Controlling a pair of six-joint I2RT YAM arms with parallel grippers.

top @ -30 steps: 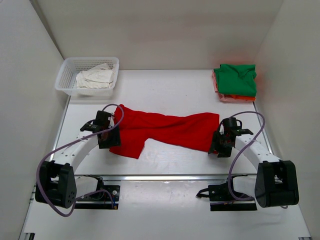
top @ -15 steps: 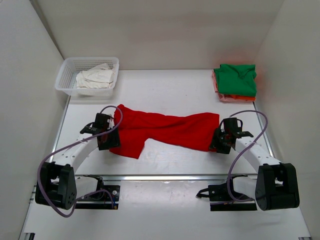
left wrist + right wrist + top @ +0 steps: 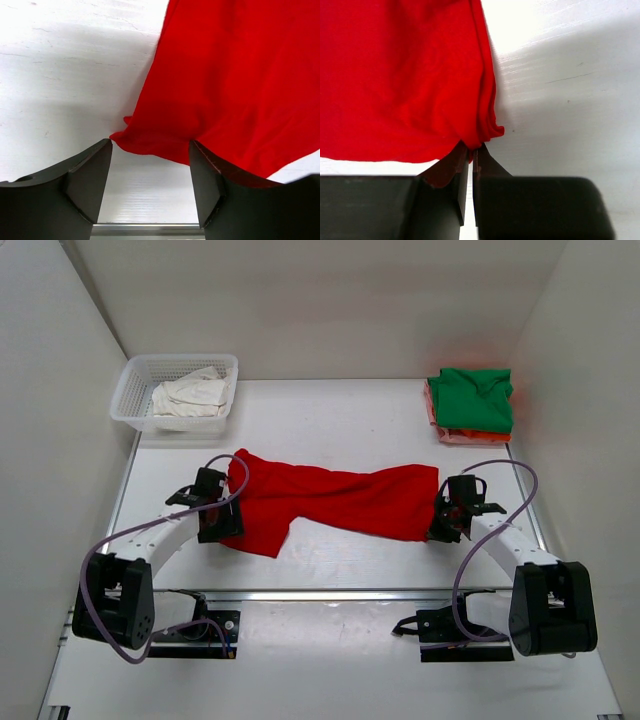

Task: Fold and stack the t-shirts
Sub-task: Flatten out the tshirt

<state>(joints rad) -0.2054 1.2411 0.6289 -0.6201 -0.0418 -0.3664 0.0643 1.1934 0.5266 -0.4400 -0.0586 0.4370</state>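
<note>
Right claw (image 3: 471,154) has edged closer, pinching the red t-shirt (image 3: 330,498) corner; left claw (image 3: 150,146) spread.

The white table (image 3: 330,420) carries three items. A white mesh basket (image 3: 178,359) stands at the far left corner. A red t-shirt (image 3: 330,500) lies rumpled, stretched left to right across the middle. A stack of folded t-shirts (image 3: 470,400), green uppermost, sits at the far right corner.
</note>
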